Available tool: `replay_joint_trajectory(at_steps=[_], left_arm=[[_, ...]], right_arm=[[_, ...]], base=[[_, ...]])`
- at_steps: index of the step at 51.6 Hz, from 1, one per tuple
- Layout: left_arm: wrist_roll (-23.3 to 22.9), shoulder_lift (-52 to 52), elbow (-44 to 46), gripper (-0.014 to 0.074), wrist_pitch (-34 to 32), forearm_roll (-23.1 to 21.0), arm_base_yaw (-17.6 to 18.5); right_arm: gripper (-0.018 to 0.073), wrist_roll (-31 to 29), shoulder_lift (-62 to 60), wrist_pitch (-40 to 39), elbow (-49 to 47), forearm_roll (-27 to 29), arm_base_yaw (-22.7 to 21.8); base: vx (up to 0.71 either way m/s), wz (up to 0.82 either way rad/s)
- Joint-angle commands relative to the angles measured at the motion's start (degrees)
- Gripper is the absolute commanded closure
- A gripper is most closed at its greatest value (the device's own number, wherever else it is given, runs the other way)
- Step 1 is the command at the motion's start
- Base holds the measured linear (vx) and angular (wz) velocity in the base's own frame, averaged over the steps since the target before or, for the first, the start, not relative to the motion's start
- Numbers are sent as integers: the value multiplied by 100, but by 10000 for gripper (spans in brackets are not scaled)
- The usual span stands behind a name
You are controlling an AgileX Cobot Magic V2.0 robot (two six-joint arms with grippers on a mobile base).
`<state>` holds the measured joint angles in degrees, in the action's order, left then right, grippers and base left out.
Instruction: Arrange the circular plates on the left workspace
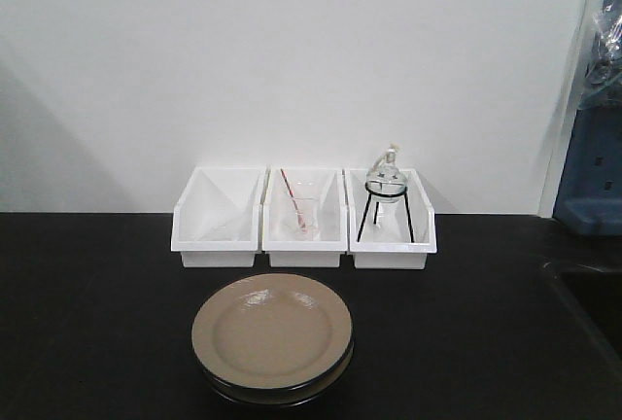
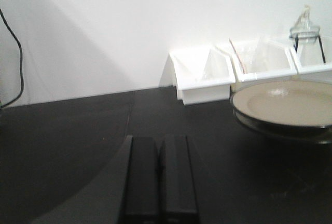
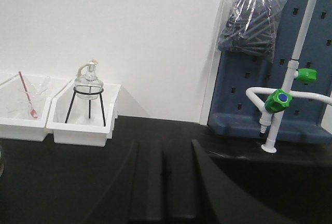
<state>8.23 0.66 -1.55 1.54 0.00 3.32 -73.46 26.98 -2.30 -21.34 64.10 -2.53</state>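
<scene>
Two circular plates [image 1: 272, 334] are stacked one on the other on the black countertop [image 1: 87, 323], in front of the middle white bin. The top plate shows its tan face; the dark rim of the lower plate shows under it. In the left wrist view the stack [image 2: 285, 105] sits at the right edge. My left gripper [image 2: 158, 141] is shut and empty, low over the countertop, left of the stack and apart from it. My right gripper [image 3: 163, 154] is shut and empty, over the counter right of the bins. Neither gripper shows in the front view.
Three white bins [image 1: 303, 218] stand in a row at the wall: the left one [image 1: 219, 218] looks empty, the middle holds glassware with a red rod [image 1: 294, 201], the right holds a glass burner on a black tripod [image 1: 387, 196]. A sink basin [image 1: 593, 298] and faucet [image 3: 280, 99] lie at the right.
</scene>
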Motion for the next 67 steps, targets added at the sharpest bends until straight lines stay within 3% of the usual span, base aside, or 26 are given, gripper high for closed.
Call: replay_joint_trajectory(at_steps=[1,24,33,50,53,55,59,63,67], left_arm=[[-86,89,-120,596,-626,0,36],[-86,89,-114,596,-626,0,36],[-86,89,-114,596,-621,0,36],[-86,89,-114,596,-621,0,36],[-86,89,-114,596,-621,0,36],[-86,89,-114,596,-621,0,36],[-86,89,-114,596,-621,0,36],[-86,89,-114,596,-621,0,36],[-86,89,-114,596,-621,0,36]], right_arm=[[561,-51,16,-197,-169,-57,-19],[561,-51,16,-209,-169,-57,-19],[561,-51,-204,-248,-184,-53,468],[561,51,-201,-266,-112,-72,480],[561,505,-201,-251,16,-559,480],[561,1103,-201,-215,135,-1208,474],[561,2880,-201,-171,461,-2981,467],[561,5102,-201,-277,898,-4814,467],[561,6407,-206,-576,1377,-5764,467]], base=[[0,0],[0,0],[0,0],[0,0],[0,0],[0,0],[0,0],[0,0],[0,0]])
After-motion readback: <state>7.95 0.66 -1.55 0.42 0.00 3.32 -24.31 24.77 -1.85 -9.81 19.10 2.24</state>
